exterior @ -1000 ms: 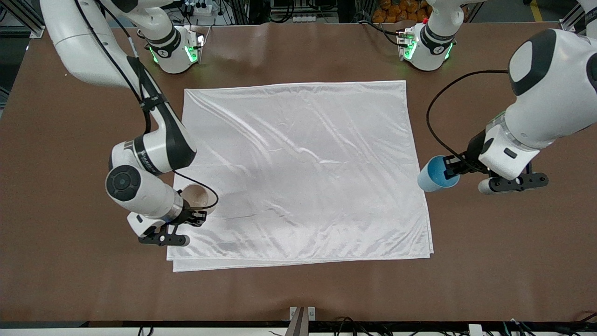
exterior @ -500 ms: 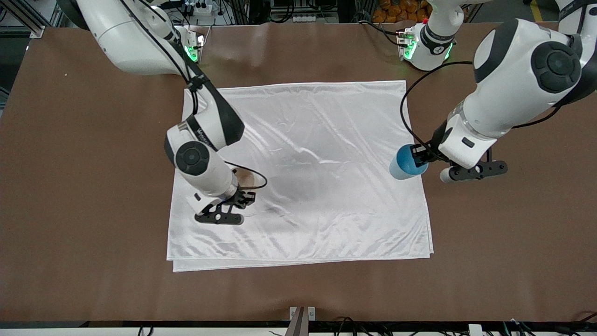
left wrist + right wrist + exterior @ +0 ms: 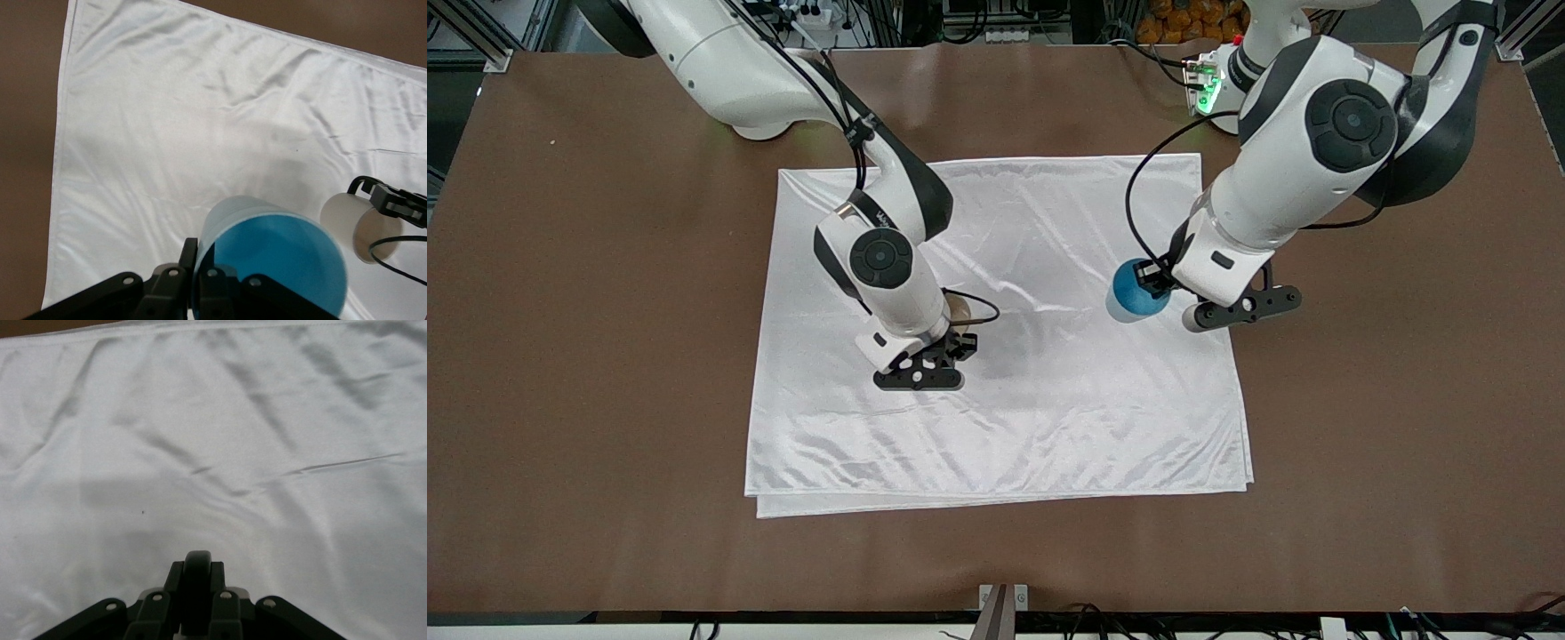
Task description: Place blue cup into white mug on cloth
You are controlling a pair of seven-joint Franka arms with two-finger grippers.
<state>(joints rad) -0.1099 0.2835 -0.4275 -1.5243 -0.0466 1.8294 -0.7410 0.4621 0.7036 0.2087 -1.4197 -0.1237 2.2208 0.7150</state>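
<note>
Both arms moved inward over cloth [image 3: 1049,400]: right end effector [image 3: 959,342] with mug [image 3: 959,311], left end effector [image 3: 1158,280] with cup [image 3: 1134,298].

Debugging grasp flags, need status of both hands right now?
Left hand: closed on the blue cup, over the cloth.
Right hand: closed on the white mug, over the cloth.

I see the blue cup [image 3: 1136,292] in my left gripper [image 3: 1161,283], pale blue outside and brighter blue inside. The white mug [image 3: 359,223] in my right gripper [image 3: 960,339] is off-white with a cream interior. Under both grippers, the cloth [image 3: 1049,409] is plain glossy white, unpatterned. The desk [image 3: 587,356] around it is uniform brown. Both grippers are black.
</note>
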